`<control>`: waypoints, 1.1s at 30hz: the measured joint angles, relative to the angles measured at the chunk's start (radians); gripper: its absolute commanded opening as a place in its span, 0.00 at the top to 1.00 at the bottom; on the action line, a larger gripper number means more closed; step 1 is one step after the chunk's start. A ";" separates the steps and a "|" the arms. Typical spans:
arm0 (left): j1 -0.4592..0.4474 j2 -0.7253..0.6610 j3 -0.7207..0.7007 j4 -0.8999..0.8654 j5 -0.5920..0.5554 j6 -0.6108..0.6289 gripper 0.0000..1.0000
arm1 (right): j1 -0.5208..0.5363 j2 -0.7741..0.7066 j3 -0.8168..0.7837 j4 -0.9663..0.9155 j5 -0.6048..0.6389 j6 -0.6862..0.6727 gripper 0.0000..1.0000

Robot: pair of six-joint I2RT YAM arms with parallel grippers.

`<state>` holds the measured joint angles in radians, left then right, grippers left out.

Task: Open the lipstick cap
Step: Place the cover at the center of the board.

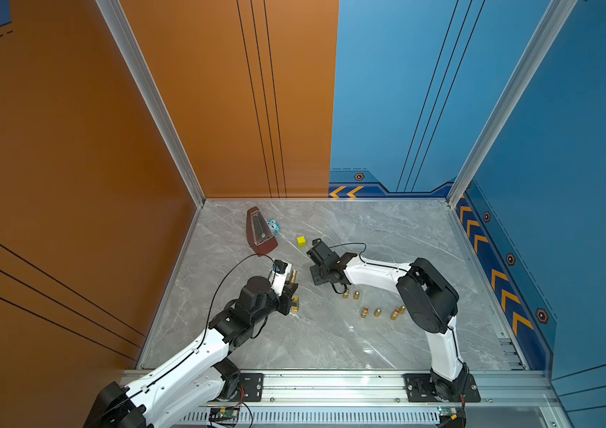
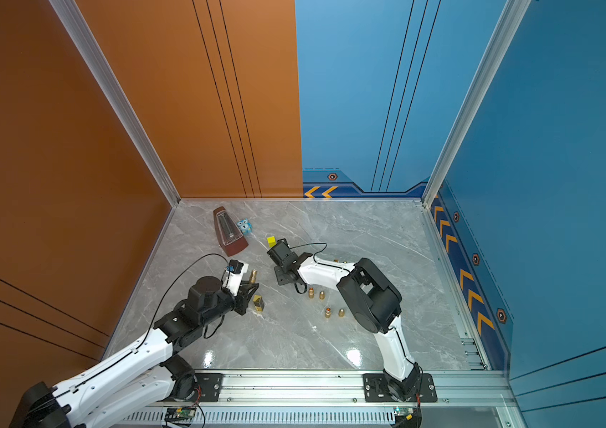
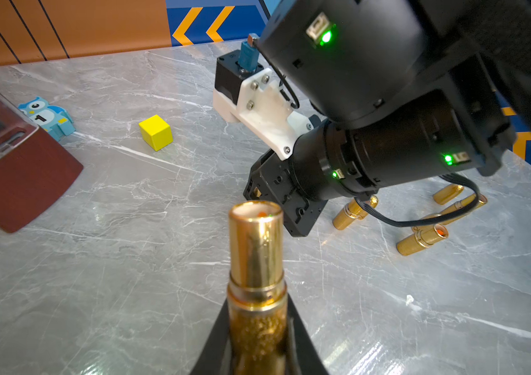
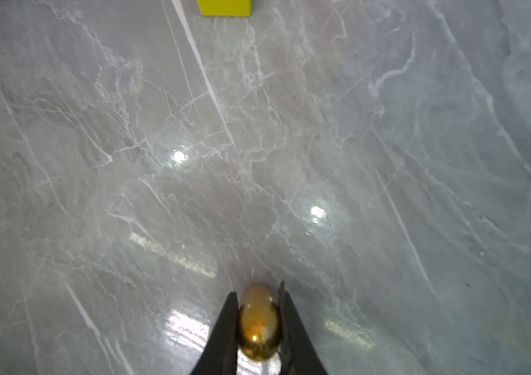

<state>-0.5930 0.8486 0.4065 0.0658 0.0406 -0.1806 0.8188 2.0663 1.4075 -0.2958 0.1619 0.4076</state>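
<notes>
My left gripper (image 3: 257, 313) is shut on the glittery lower part of a gold lipstick (image 3: 255, 246). The tube's end is uncovered, with a bit of orange-red showing inside it. In both top views this lipstick (image 1: 293, 275) (image 2: 253, 275) sticks out past the left arm's wrist, over the table's left middle. My right gripper (image 4: 259, 300) is shut on a rounded gold cap (image 4: 259, 324), held just above the marble table (image 4: 257, 162) and apart from the lipstick. From above, the right gripper's black body (image 1: 325, 272) hides its fingers and the cap.
Several more gold lipsticks (image 1: 364, 312) lie near the right arm's elbow. A square gold piece (image 1: 295, 302) stands by the left wrist. At the back left are a dark red metronome (image 1: 260, 233), a blue owl toy (image 1: 273, 225) and a yellow cube (image 1: 301, 241).
</notes>
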 measured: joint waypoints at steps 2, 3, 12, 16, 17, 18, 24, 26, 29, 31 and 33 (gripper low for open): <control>0.003 0.000 0.000 0.000 0.002 -0.001 1.00 | 0.000 0.009 0.000 0.018 0.001 -0.003 0.81; 0.005 0.000 0.000 -0.001 0.003 -0.001 1.00 | 0.000 0.010 0.001 0.025 0.000 -0.006 0.81; 0.011 0.000 0.000 -0.003 0.008 -0.001 1.00 | 0.002 0.016 -0.008 0.057 -0.001 -0.016 0.73; 0.012 0.000 0.000 -0.003 0.013 -0.003 1.00 | 0.004 0.022 -0.014 0.056 -0.004 -0.019 0.69; 0.012 0.000 0.000 -0.004 0.013 -0.004 1.00 | 0.005 0.024 -0.014 0.057 -0.004 -0.019 0.68; 0.012 0.000 0.000 -0.003 0.013 -0.004 1.00 | 0.006 0.024 -0.014 0.057 -0.004 -0.019 0.67; 0.012 0.000 0.000 -0.004 0.016 -0.004 1.00 | 0.008 0.024 -0.013 0.057 -0.008 -0.021 0.57; 0.012 0.000 0.000 -0.004 0.016 -0.004 1.00 | 0.009 0.019 -0.014 0.050 -0.008 -0.025 0.53; 0.013 0.000 0.000 -0.004 0.023 -0.004 1.00 | 0.009 -0.008 -0.018 0.034 -0.018 -0.027 0.50; 0.013 0.000 0.000 -0.004 0.025 -0.003 1.00 | 0.008 -0.050 -0.034 0.020 -0.029 -0.027 0.48; 0.013 0.000 0.000 -0.004 0.032 -0.003 1.00 | 0.006 -0.107 -0.056 0.004 -0.040 -0.026 0.46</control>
<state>-0.5804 0.8490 0.4061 0.0620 0.0727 -0.1837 0.8246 1.9591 1.3518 -0.2916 0.1219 0.3817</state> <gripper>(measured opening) 0.206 0.529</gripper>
